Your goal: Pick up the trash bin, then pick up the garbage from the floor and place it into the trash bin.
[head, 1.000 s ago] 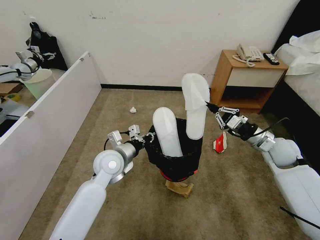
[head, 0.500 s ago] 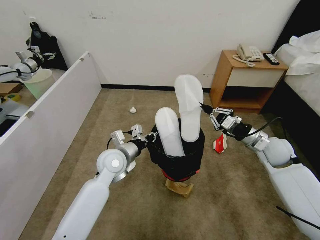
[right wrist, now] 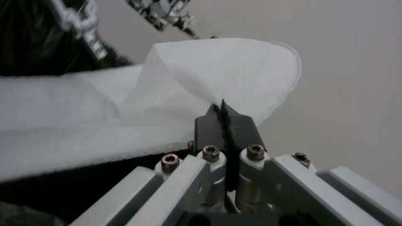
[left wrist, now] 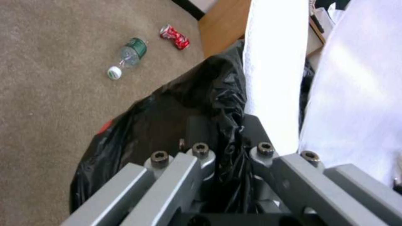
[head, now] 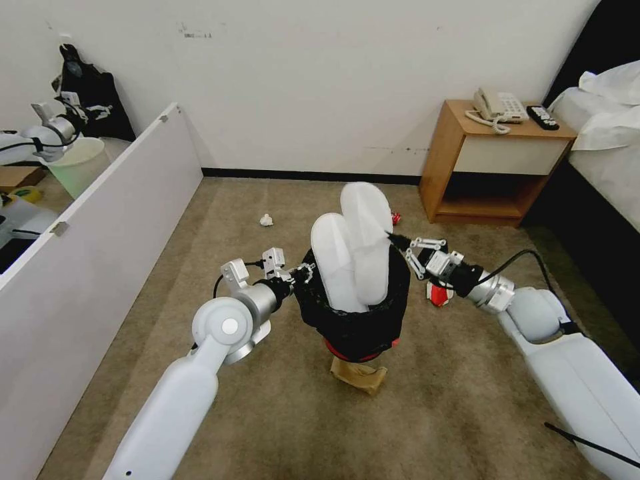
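Black bag plastic at the left rim of the trash bin (head: 353, 320) is clamped by the left gripper (head: 305, 272), the bin held above the floor (head: 433, 400). A white slipper (head: 367, 233) is pinched between the closed fingers of the right gripper (head: 393, 239), leaning into the bin beside a second slipper (head: 337, 260).

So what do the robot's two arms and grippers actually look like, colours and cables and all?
Both arms are glossy white shells with rounded silver-grey joints. A black cable loops beside each wrist. The left gripper and right gripper are pale grey metal linkages with dark hex bolts and black fingertips. A small white boxy module sits at each wrist.
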